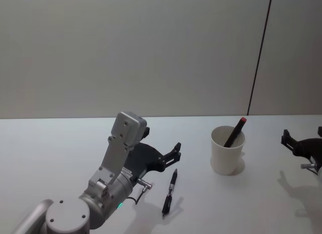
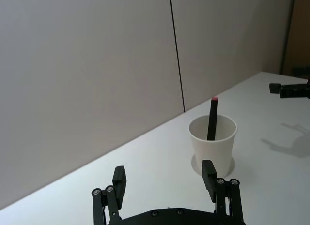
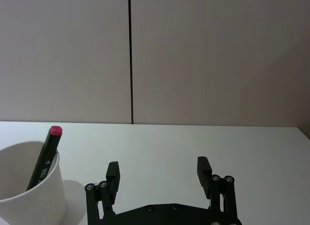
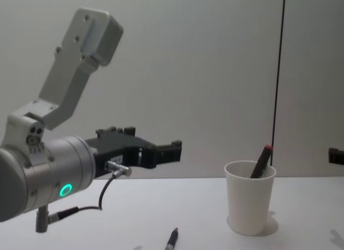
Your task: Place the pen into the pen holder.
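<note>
Pen lies on table near raised, spread left claw

Counter: plain white, matte, running back to a pale wall. Two items rest on it.

1. Pen holder: white paper cup, tapered, rolled rim, standing upright, right of centre in the head view.
2. Pen: black, pale band near mid-length, lying flat. It is nearer the robot than the cup, to the cup's left and apart from it.
</note>
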